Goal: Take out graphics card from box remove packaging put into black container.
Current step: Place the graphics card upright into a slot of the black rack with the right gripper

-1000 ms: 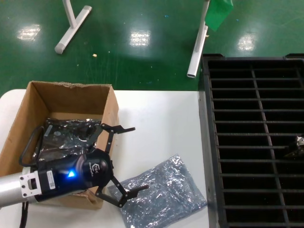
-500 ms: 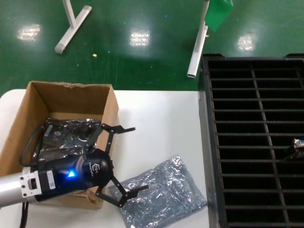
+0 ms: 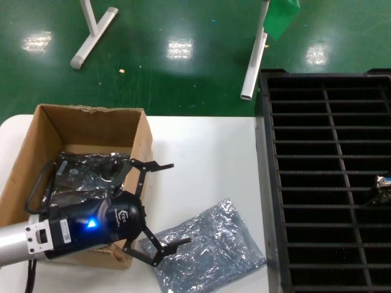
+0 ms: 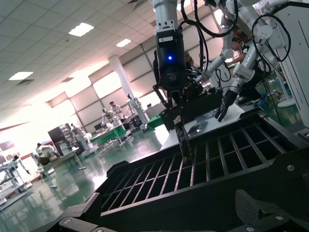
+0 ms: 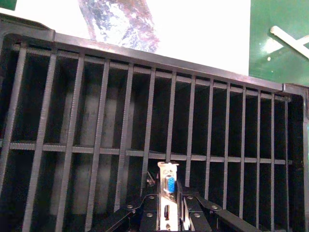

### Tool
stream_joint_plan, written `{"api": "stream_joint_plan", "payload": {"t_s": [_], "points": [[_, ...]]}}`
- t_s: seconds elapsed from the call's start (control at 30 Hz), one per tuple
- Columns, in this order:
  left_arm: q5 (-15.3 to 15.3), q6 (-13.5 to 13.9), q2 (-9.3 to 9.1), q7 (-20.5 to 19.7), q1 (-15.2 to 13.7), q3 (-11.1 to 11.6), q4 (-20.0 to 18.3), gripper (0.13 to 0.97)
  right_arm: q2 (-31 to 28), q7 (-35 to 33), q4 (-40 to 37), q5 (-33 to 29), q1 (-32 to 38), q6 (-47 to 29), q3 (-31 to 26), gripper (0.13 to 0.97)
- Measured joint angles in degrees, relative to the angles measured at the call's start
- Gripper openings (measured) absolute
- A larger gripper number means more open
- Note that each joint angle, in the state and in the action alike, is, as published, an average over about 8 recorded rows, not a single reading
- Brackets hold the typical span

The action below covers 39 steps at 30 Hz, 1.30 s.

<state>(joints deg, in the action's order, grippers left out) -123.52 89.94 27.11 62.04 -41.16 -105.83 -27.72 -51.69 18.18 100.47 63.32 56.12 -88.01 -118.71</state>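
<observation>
Right gripper point(image 5: 170, 212) over black container point(image 3: 330, 183), right side of head frame, fingers closed on graphics card point(image 5: 168, 186), held upright above slot. Left gripper point(image 3: 160, 207) lower left, fingers spread wide, between box point(image 3: 79, 131) and packaging point(image 3: 211, 250) on bench point(image 3: 201, 152).

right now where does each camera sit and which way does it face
Head view: on the robot's head, looking down at the table, box, bag and crate; the left gripper shows, open, beside the box.
Left wrist view: low by the table, looking across the crate at the right arm.
Right wrist view: above the crate, looking down; the right gripper holds the card over a slot.
Shared: all three show the crate; head and right wrist views both show the bag.
</observation>
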Motion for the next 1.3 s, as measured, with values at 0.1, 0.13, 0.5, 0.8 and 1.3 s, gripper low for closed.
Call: {"api": "stream_joint_plan", "payload": {"t_s": [0.1, 0.13, 0.5, 0.8, 1.3], "points": [[0.0, 0.0, 0.0, 0.0, 0.0, 0.0, 0.0, 0.966, 0.18, -0.99, -0.85, 0.02, 0.04, 0.53, -0.03, 0.195], [0.0, 0.0, 0.0, 0.0, 0.0, 0.0, 0.0, 0.966, 0.23, -1.35, -1.14, 0.03, 0.06, 0.72, -0.04, 0.195], [0.0, 0.0, 0.0, 0.0, 0.0, 0.0, 0.0, 0.966, 0.56, -4.24, -3.22, -0.08, -0.29, 2.96, 0.11, 0.212], [0.0, 0.0, 0.0, 0.0, 0.0, 0.0, 0.0, 0.966, 0.7, -2.95, -2.67, -0.7, -1.16, 4.12, 0.58, 0.278], [0.0, 0.0, 0.0, 0.0, 0.0, 0.0, 0.0, 0.966, 5.96, 9.76, 0.23, -10.93, -7.08, 14.42, 5.64, 0.528]]}}
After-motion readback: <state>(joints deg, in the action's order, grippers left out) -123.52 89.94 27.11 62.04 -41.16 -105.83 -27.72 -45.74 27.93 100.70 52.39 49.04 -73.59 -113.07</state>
